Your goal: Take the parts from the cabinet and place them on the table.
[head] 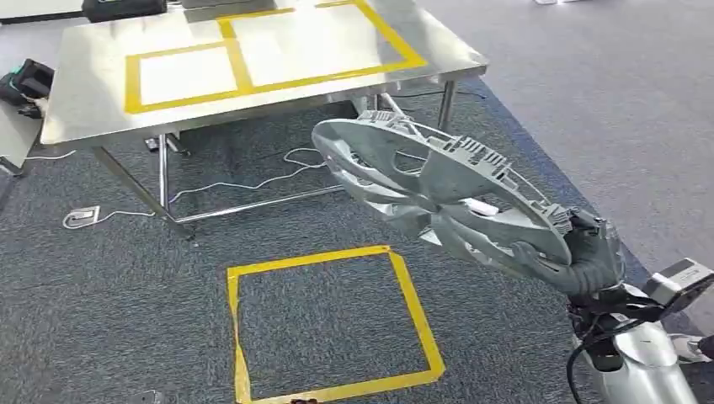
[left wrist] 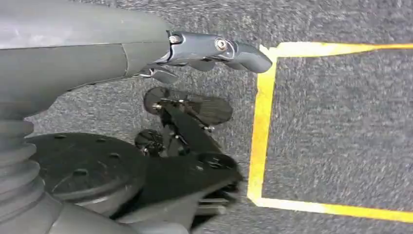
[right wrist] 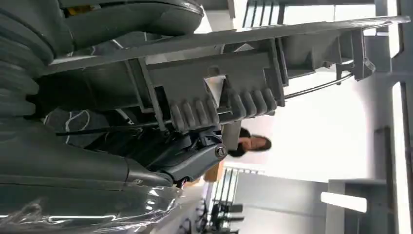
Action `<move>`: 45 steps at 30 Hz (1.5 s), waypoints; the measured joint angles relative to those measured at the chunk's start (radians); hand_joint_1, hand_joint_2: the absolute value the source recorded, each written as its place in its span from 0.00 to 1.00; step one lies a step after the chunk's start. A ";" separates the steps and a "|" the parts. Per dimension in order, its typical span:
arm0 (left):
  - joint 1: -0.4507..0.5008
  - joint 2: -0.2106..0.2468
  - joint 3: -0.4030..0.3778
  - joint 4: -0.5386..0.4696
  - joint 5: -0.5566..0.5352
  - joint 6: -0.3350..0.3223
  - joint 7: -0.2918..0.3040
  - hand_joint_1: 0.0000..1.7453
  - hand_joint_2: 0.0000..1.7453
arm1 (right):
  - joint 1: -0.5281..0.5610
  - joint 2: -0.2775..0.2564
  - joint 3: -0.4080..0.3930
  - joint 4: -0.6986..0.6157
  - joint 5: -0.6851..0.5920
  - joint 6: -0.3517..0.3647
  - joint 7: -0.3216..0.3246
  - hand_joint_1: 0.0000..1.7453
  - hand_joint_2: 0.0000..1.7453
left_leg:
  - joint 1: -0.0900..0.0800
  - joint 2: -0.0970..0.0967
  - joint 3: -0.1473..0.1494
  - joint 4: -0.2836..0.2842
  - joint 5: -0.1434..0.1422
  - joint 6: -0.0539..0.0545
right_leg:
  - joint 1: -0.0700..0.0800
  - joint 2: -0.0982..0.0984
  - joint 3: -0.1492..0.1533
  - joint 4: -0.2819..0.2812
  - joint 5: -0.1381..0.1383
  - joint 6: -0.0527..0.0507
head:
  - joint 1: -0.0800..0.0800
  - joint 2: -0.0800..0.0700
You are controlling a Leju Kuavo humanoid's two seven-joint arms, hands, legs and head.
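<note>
A large silver wheel-cover part [head: 446,189], round with spokes and ribbed clips, hangs tilted in the air to the right of the table. My right hand [head: 589,263] grips its near rim from below. The right wrist view shows the part's ribbed rim [right wrist: 219,92] close up, clamped between the thick thumb above and the dark fingers [right wrist: 192,157] beneath. The steel table [head: 93,114] stands ahead on the left, with yellow taped rectangles [head: 240,71] on its top. My left hand [left wrist: 97,53] hangs over the carpet with its fingers [left wrist: 219,48] stretched out and nothing in them.
A yellow taped square [head: 417,320] marks the carpet in front of me. White cables [head: 253,181] lie under the table. Black gear [head: 25,84] sits at the table's left end, and a black bag [head: 122,8] at its back. A person [right wrist: 251,144] stands far off.
</note>
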State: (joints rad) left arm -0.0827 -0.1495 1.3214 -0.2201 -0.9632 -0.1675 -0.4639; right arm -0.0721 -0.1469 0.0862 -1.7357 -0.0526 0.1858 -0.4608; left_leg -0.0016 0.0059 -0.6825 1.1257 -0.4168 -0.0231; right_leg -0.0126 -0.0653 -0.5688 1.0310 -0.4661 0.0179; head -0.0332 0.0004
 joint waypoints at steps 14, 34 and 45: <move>-0.001 -0.002 0.000 0.000 -0.001 0.000 0.000 0.00 1.00 | 0.004 -0.001 0.000 0.000 0.002 -0.002 0.000 1.00 1.00 | 0.000 -0.075 0.066 -0.130 0.022 0.049 | 0.004 0.064 -0.118 0.236 -0.083 0.044 | 0.014 0.000; -0.005 -0.001 -0.002 0.000 -0.011 0.002 -0.029 0.00 1.00 | 0.004 -0.001 -0.017 -0.020 0.090 -0.091 -0.025 1.00 1.00 | 0.002 -0.013 0.068 -0.122 0.009 0.011 | 0.002 0.061 -0.005 -0.003 0.002 0.021 | 0.006 0.000; 0.000 0.000 -0.009 0.000 -0.012 0.007 -0.011 0.00 1.00 | 0.011 -0.026 -0.049 -0.061 0.232 -0.225 -0.023 1.00 1.00 | -0.004 -0.018 0.066 -0.120 0.007 0.028 | -0.003 0.059 0.009 -0.033 0.014 0.040 | 0.003 0.000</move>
State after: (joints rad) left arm -0.0826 -0.1492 1.3127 -0.2201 -0.9751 -0.1602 -0.4746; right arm -0.0612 -0.1728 0.0374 -1.7964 0.1793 -0.0389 -0.4833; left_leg -0.0058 -0.0116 -0.6163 1.0057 -0.4093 0.0054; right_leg -0.0153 -0.0066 -0.5598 0.9983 -0.4523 0.0575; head -0.0297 0.0004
